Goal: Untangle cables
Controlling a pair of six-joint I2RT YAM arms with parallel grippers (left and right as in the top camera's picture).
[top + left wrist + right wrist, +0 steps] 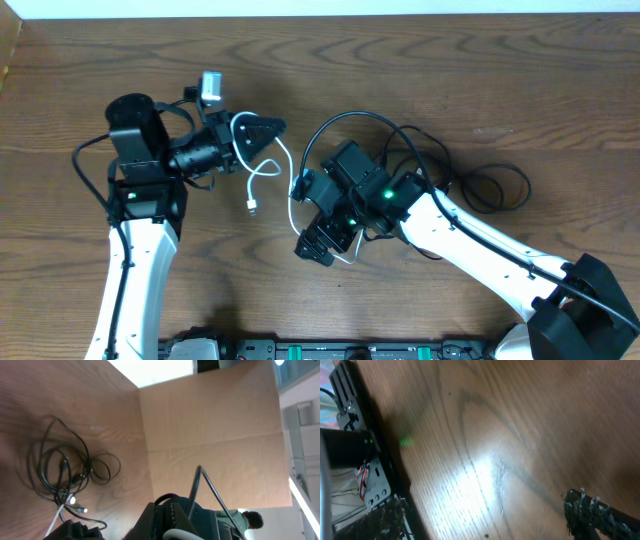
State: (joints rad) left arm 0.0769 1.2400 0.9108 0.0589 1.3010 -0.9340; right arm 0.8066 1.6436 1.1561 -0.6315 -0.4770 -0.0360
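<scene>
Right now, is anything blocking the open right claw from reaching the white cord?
Nothing visible does. The white cord runs right up beside the right claw; the black cords lie behind that arm, off to the side.

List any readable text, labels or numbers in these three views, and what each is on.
No readable text in any view.
Dark rail along the bottom edge of the overhead view: green marks, too small to read.
Black plate with wires in the right wrist view: blurred, no print legible.
</scene>
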